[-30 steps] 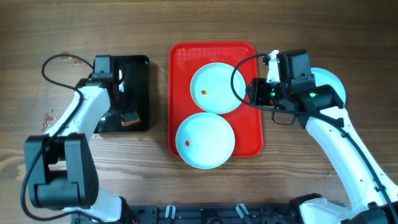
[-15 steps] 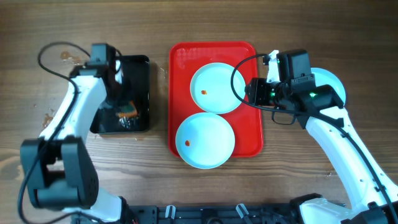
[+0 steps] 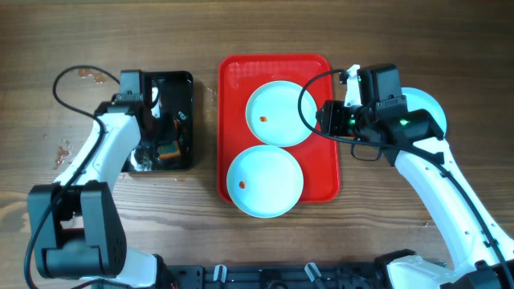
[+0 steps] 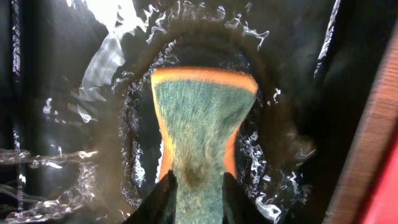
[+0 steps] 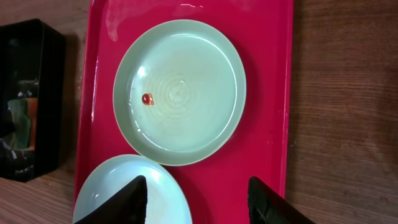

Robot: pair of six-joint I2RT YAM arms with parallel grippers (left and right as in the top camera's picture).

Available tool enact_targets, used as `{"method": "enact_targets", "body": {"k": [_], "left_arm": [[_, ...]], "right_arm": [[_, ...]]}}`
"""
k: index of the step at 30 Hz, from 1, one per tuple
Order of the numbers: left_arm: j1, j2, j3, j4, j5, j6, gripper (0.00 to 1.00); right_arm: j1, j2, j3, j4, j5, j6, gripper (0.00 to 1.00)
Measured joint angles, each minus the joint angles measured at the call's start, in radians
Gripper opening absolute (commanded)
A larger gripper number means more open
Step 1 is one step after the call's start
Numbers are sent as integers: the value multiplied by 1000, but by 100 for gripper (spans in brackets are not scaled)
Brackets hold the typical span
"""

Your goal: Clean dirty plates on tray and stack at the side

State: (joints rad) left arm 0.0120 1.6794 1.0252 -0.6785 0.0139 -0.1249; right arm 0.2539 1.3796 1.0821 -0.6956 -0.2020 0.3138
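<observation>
The red tray (image 3: pixel 321 181) holds two pale plates. The far plate (image 3: pixel 277 112) and the near plate (image 3: pixel 265 181) each carry a small reddish stain; the near one overhangs the tray's front rim. A third plate (image 3: pixel 424 104) lies right of the tray, partly hidden by my right arm. My left gripper (image 4: pixel 198 199) is shut on the orange and green sponge (image 4: pixel 202 118) in the wet black tray (image 3: pixel 183 84). My right gripper (image 5: pixel 196 199) is open and empty above the red tray (image 5: pixel 267 124), near the stained far plate (image 5: pixel 180 99).
Water glints in the black tray (image 4: pixel 74 93) around the sponge. Small wet spots mark the wooden table (image 3: pixel 80 74) left of the black tray. Cables loop off both arms.
My left arm moved within the black tray with the sponge, swinging out and back. The right arm and the plates have not moved.
</observation>
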Motion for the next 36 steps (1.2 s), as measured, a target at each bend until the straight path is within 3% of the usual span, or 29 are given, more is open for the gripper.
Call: {"method": "enact_targets", "body": {"k": [2,5,12,18,23,27,29,31,36], "left_arm": [[0,0,-41,42,0,4,29],[0,8,-93,107,0,5,4],[0,20,-114,156,15,11,4],[0,-34,-30,-19,20,11,4],[0,-127,24,-23,22,11,4],[0,-47,-45,88,22,11,4],[0,18,-68,102,21,11,4],[0,48,-72,108,21,11,4],[-1,26,-3,-47,18,11,4]], "right_arm": [[0,0,0,0,0,0,53],[0,0,0,0,0,0,53],[0,0,0,0,0,0,53],[0,0,0,0,0,0,56],[0,0,0,-1,0,3,57],[0,0,0,-1,0,3,58],[0,0,0,0,0,3,66],[0,0,0,0,0,-1,66],[0,13,0,48,0,-43,61]]}}
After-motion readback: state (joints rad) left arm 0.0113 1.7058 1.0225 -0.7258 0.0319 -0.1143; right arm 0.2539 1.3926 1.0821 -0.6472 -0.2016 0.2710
